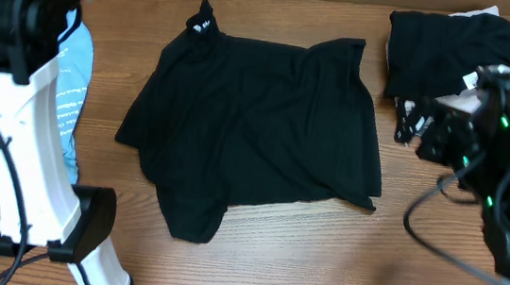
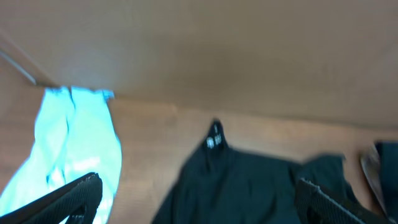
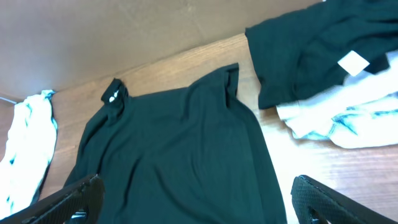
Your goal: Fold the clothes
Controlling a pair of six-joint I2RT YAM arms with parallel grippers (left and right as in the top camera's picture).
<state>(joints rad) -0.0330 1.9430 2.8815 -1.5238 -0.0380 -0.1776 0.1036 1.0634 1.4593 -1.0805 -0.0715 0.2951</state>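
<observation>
Black T-shirt (image 1: 258,114) lay spread on the table (image 1: 318,263), long axis crosswise, ahead of the left pincer (image 2: 199,193) and right pincer (image 3: 196,196), both spread apart and empty; we judged the right slightly nearer it.

There are one spread black T-shirt (image 1: 257,124), one heaped black garment (image 1: 450,49), one light blue tee (image 1: 71,85) and one white garment (image 3: 354,121).

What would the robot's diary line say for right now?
black T-shirt: spread out, unfolded | left end effector: open, empty | right end effector: open, empty
</observation>
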